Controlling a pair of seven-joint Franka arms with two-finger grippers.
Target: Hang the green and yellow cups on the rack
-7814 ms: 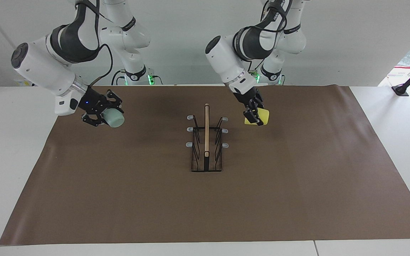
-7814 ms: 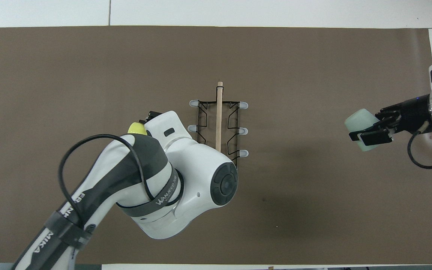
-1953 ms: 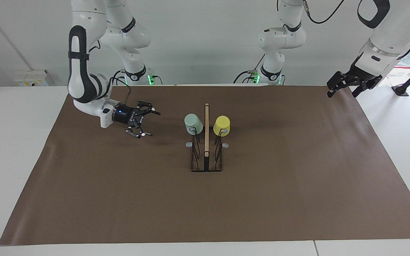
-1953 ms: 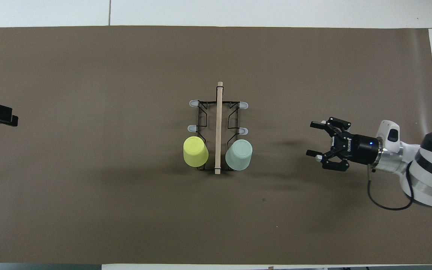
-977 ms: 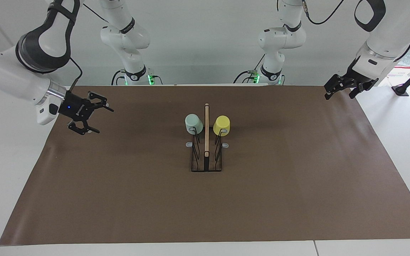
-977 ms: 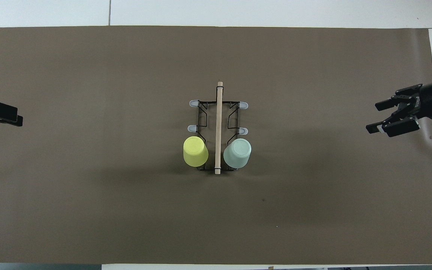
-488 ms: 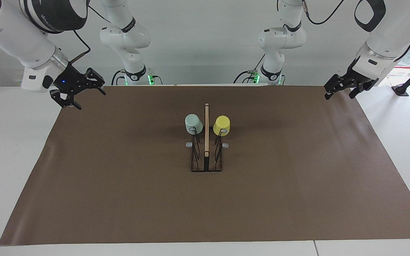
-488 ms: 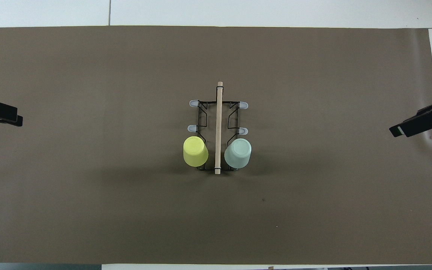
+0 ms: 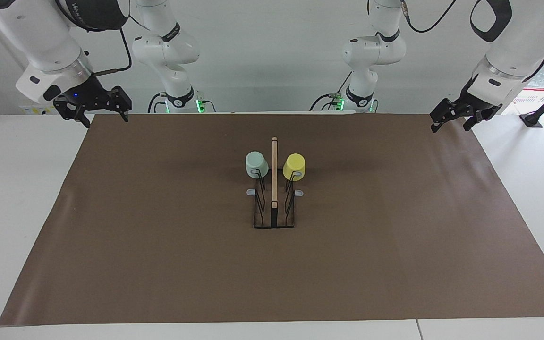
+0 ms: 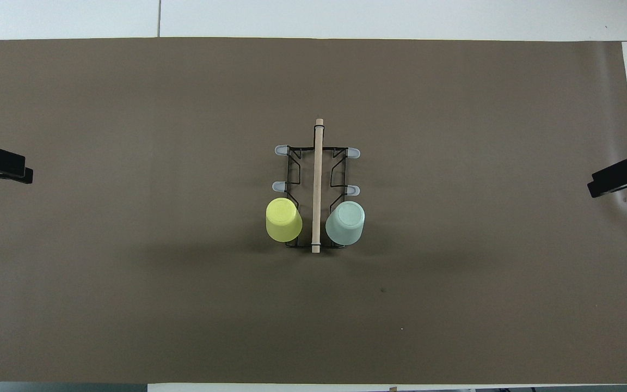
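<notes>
The black wire rack (image 9: 274, 215) with its wooden centre bar stands mid-mat. On its prongs nearest the robots two cups hang upside down. The pale green cup (image 9: 256, 165) is on the right arm's side of the bar, the yellow cup (image 9: 294, 166) on the left arm's side. From overhead the yellow cup (image 10: 283, 219) and green cup (image 10: 345, 222) flank the rack's bar. My right gripper (image 9: 103, 117) hangs open and empty over the middle of the mat's edge at the right arm's end. My left gripper (image 9: 451, 123) waits open and empty over the middle of the edge at the left arm's end.
A brown mat (image 9: 158, 264) covers most of the white table (image 9: 17, 212). Several grey-tipped prongs (image 10: 281, 149) of the rack farther from the robots carry nothing. In the overhead view fingers of both grippers show at the frame's edges.
My right gripper has risen and drawn back from over the mat to the middle of its edge at the right arm's end. The left arm has risen and drawn back too, and both cups have gone from the grippers onto the rack.
</notes>
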